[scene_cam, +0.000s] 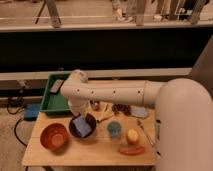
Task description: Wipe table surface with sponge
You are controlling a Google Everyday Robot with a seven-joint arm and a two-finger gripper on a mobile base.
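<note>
The sponge (82, 126) is a light-blue pad lying tilted inside a dark bowl (90, 120) on the left half of the light-wood table (95, 152). My gripper (79, 113) hangs down from the white arm, just above the bowl's far left rim and close over the sponge. The arm's bent joint hides most of the gripper.
An orange bowl (54, 136) sits at the table's left front. A blue cup (114, 129), a yellow fruit (132, 135) and a red sausage-shaped item (131, 149) lie to the right. Dark grapes (120, 109) lie at the back. A green tray (52, 102) holds a grey block (56, 86).
</note>
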